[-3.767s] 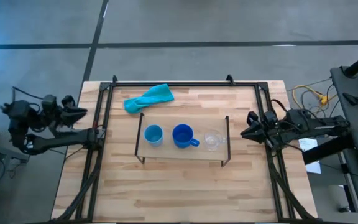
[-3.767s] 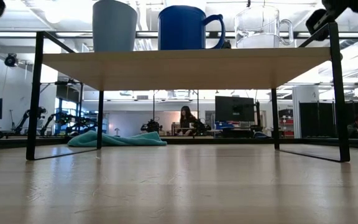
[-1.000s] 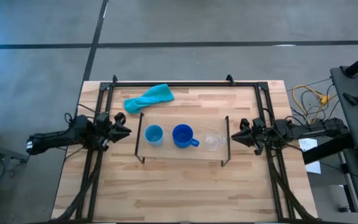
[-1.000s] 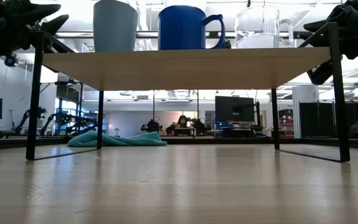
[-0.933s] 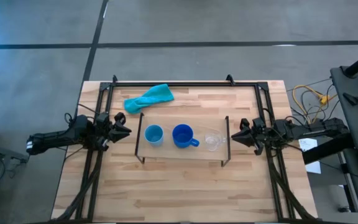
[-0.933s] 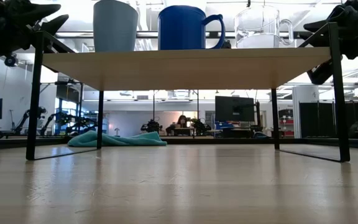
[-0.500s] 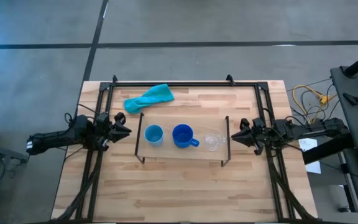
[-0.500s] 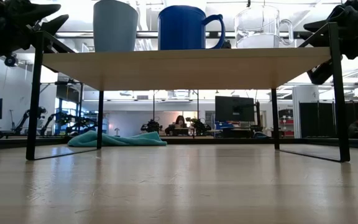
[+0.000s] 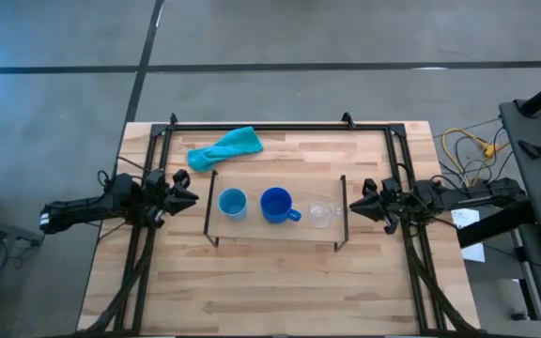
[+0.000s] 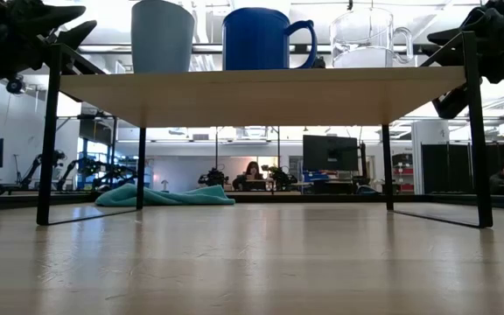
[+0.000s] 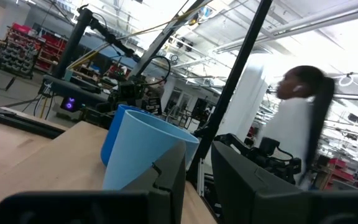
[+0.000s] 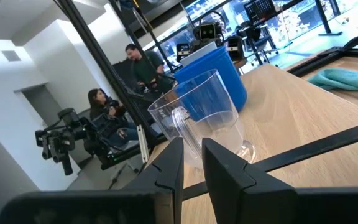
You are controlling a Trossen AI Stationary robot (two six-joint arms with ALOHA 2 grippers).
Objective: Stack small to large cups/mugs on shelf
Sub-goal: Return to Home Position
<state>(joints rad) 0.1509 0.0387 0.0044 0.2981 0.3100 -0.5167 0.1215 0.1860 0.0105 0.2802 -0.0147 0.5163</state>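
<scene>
On the shelf [image 9: 252,228] stand the light-blue cup [image 9: 232,203], dark-blue mug [image 9: 276,205] and clear glass cup [image 9: 321,212], all empty. The left pincer [image 9: 190,187] and right pincer [image 9: 358,199] flank it, narrowly parted, holding nothing.

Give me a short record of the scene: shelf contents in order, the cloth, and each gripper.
shelf: on the table, three vessels in a row on top
order from left arm's side: light-blue cup, dark-blue mug, clear glass cup
teal cloth: on the table, off the shelf
left gripper: open, empty, beside the shelf's left end
right gripper: open, empty, beside the shelf's right end
</scene>
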